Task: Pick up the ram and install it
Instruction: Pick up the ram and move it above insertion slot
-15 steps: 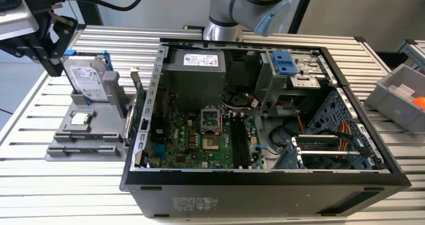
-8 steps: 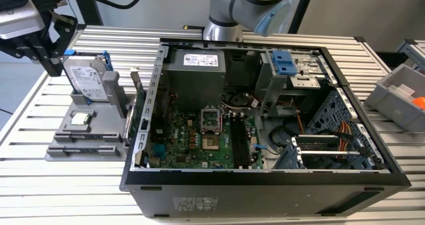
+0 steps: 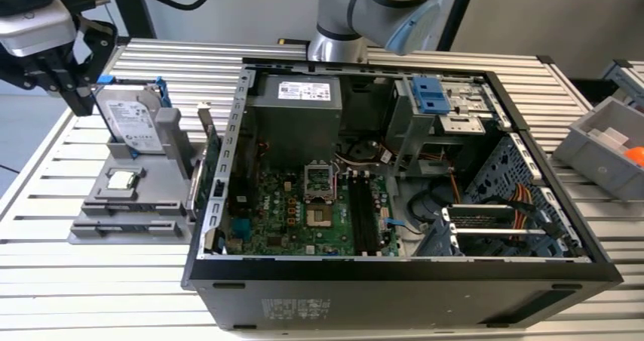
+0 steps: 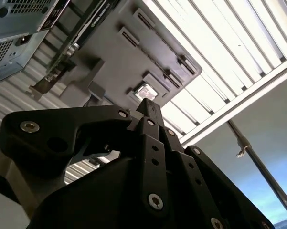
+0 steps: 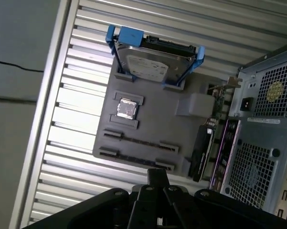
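Black robot gripper hangs over the far corner of the table at the exterior view's left, just beside the far end of the hard drive and holding nothing that can be seen; it is clenched. Beneath it stretches a white slatted metal table. An open black desktop computer case lies on its side in the middle, its green motherboard and long black memory slots facing up. Left of the case in the exterior view sits a flat grey plastic parts fixture. A silver labelled hard drive in a blue-tabbed frame stands on edge at the fixture's far end, and a small square silver processor chip lies flat in a pocket nearer the middle. The ram appears only as a thin dark stick on edge between the fixture's near clips, well apart from the gripper and outside the case.
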